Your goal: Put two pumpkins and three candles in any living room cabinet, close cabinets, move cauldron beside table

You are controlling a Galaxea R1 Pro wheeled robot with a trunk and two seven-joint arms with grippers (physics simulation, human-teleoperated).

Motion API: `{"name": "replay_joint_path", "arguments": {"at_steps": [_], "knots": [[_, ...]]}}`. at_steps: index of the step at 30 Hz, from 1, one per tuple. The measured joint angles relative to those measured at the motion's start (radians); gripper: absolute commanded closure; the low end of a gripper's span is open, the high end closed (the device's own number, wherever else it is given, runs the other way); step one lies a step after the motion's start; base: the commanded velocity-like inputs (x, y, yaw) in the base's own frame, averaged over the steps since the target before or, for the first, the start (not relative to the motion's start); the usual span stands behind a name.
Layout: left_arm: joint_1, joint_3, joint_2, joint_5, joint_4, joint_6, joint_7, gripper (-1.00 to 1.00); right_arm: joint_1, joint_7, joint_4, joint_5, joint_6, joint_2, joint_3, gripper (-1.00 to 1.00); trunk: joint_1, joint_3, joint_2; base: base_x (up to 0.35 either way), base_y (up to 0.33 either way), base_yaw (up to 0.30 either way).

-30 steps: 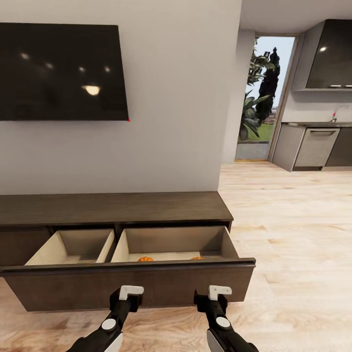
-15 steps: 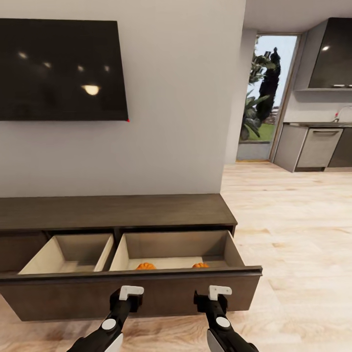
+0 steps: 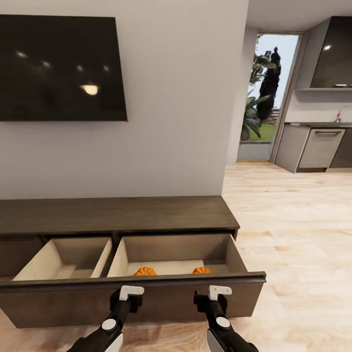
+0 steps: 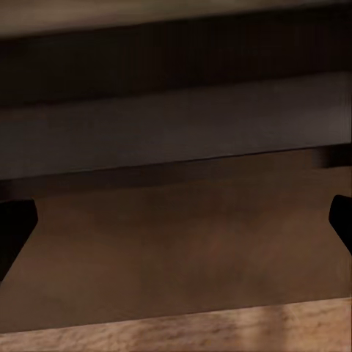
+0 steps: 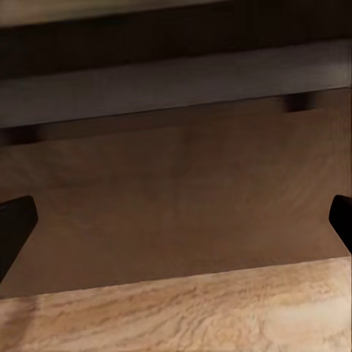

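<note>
— Room and floor?
— Pale plank floor (image 3: 293, 230) running back to a kitchen corner (image 3: 320, 142) with grey cupboards, and a tall glazed opening (image 3: 266, 98) with greenery beyond. Plain grey wall (image 3: 176, 122) ahead, carrying a dark screen (image 3: 58, 68) with ceiling lights mirrored in it.
— Under the screen?
— The cabinet (image 3: 117, 212), long, low, dark brown. Wide drawer (image 3: 137, 298) pulled out, split into two pale compartments.
— Pumpkins?
— Both pumpkins in the right-hand compartment, near its front: one (image 3: 145, 271) toward the divider, the other (image 3: 201, 270) toward the outer side, well apart. Only the orange tops visible above the drawer's front edge; the rest hidden behind it.
— Grippers?
— Left gripper (image 3: 131, 292) and right gripper (image 3: 219, 291) low before the drawer front, side by side. In both wrist views, dark fingertips (image 4: 15, 227) (image 5: 15, 224) standing at opposite edges of the picture, so spread wide, nothing between them but drawer front and floor.
— Anything unclear?
— Left compartment's floor largely hidden by the drawer's front edge. Cabinet cut off at the picture's left edge.
</note>
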Motion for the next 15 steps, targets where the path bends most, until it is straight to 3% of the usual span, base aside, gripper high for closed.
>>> {"name": "replay_joint_path", "arguments": {"at_steps": [9, 15], "knots": [[0.000, 0.000, 0.001, -0.001, 0.000, 0.000, 0.000, -1.00, 0.000, 0.000, 0.000, 0.000, 0.000, 0.000, 0.000, -1.00, 0.000, 0.000, 0.000, 0.058, 0.002, 0.000], [0.000, -0.002, 0.000, 0.000, 0.000, 0.002, -0.001, -1.00, 0.000, 0.000, 0.000, 0.000, 0.000, 0.000, 0.000, -1.00, 0.000, 0.000, 0.000, 0.243, 0.078, 0.000]]}}
